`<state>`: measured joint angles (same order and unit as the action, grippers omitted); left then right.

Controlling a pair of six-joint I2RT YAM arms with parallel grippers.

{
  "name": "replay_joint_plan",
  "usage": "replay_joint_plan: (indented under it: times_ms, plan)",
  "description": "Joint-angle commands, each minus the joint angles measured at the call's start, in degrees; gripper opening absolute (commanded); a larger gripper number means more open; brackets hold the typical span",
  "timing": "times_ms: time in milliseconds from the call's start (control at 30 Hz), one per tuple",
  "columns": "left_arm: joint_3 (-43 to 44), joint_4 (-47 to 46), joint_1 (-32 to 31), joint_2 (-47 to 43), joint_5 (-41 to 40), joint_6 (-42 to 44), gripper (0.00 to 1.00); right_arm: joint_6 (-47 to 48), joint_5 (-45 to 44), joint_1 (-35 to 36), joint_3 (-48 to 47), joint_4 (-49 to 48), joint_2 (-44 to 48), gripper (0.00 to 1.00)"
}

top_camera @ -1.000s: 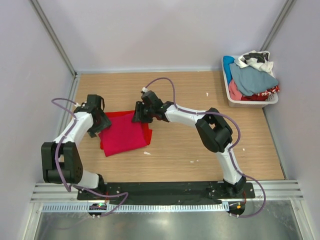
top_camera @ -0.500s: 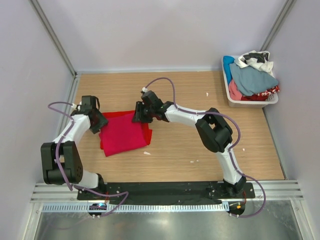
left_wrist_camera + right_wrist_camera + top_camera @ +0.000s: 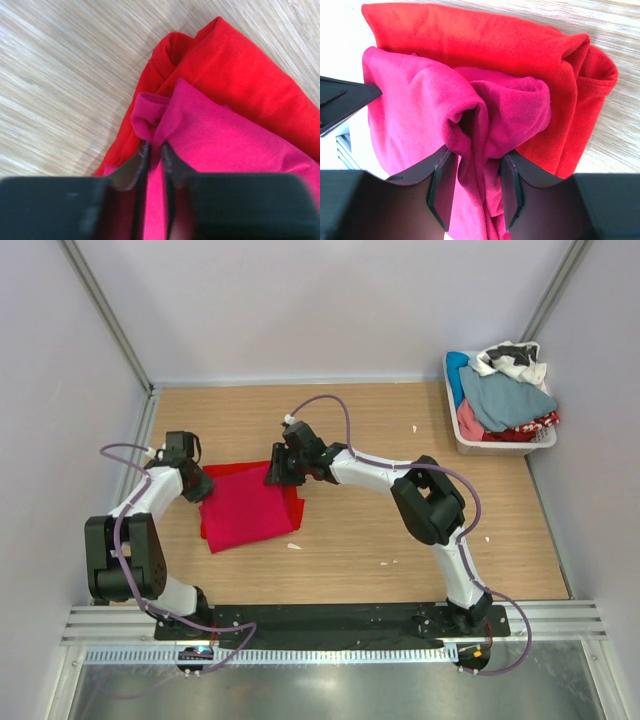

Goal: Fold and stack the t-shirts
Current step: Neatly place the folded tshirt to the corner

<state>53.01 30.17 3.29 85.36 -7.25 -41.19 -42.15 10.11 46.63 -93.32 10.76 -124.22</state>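
A deep crimson t-shirt (image 3: 246, 512) lies folded on top of a scarlet t-shirt (image 3: 297, 508) at the left of the wooden table. My left gripper (image 3: 201, 486) is at the stack's back-left corner. In the left wrist view it (image 3: 155, 146) is shut on a pinched fold of the crimson t-shirt (image 3: 225, 140), with the scarlet t-shirt (image 3: 240, 80) underneath. My right gripper (image 3: 276, 476) is at the back-right corner. Its jaws (image 3: 476, 155) press both sides of a thick bunch of the crimson t-shirt (image 3: 410, 110), above the scarlet t-shirt (image 3: 470, 35).
A white basket (image 3: 505, 447) heaped with other clothes stands at the back right corner. The left wall and its metal rail (image 3: 146, 430) run close beside the left arm. Small white scraps (image 3: 293, 546) lie on the wood in front of the stack.
My left gripper has shifted slightly and closed from open onto the crimson corner. The right arm has stayed in place, its jaws a little narrower on the cloth.
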Motion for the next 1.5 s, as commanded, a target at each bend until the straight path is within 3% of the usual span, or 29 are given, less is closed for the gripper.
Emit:
replay_joint_plan:
  times_ms: [0, 67, 167, 267, 300, 367, 700, 833, 1233, 1300, 1333, 1367, 1400, 1467]
  plan:
    - [0.6, -2.9, 0.1, 0.2, -0.2, 1.3, 0.13, 1.3, 0.4, -0.1, -0.4, -2.4, 1.8, 0.43]
    - [0.5, -3.3, 0.1, -0.1, -0.4, 1.6, 0.00, 1.6, 0.6, -0.1, -0.3, -3.0, 1.8, 0.42]
    - [0.3, -3.5, 0.1, -0.8, -0.7, 2.0, 0.00, 2.1, 0.4, -0.1, -0.5, -3.5, 1.5, 0.38]
    - [0.3, -3.2, 0.1, -2.1, -0.8, 2.0, 0.00, 2.5, 0.4, -0.1, -0.6, -4.2, 1.6, 0.21]
    - [0.2, -3.1, 0.1, -2.5, -1.1, 1.8, 0.00, 2.6, 0.2, -0.1, -0.5, -4.9, 1.6, 0.10]
    - [0.2, -2.8, 0.1, -3.6, -1.3, 1.6, 0.00, 3.3, -0.3, -0.1, -0.5, -5.2, 2.1, 0.02]
    - [-0.5, -5.8, 0.1, -14.0, 1.3, 1.8, 0.00, 5.6, -3.7, -0.1, 3.7, -8.9, 8.4, 0.01]
    - [1.4, -6.1, 0.1, -12.4, 3.2, 1.6, 0.00, 5.6, -4.0, -0.1, 8.6, -13.5, 10.9, 0.01]
    - [8.2, -8.7, 0.0, -2.4, 5.9, 2.7, 0.00, 4.1, -7.3, 0.0, 11.2, -14.6, 9.5, 0.01]
    - [8.6, -10.0, 0.0, -0.4, 7.0, 2.8, 0.00, 4.0, -8.6, 0.0, 11.8, -15.2, 9.4, 0.09]
    - [8.7, -10.3, 0.0, 0.9, 6.9, 2.5, 0.12, 4.0, -9.3, 0.0, 11.8, -15.3, 9.4, 0.21]
    - [8.8, -9.9, 0.0, 1.2, 6.1, 2.3, 0.23, 4.3, -9.6, -0.1, 11.8, -15.2, 9.1, 0.49]
    - [8.6, -9.2, 0.0, 0.7, 4.2, 2.1, 0.32, 5.0, -9.8, -0.3, 11.1, -14.1, 8.9, 0.60]
    - [7.7, -8.9, 0.0, -1.1, 2.5, 1.8, 0.42, 5.8, -9.8, -0.5, 10.4, -13.2, 9.0, 0.66]
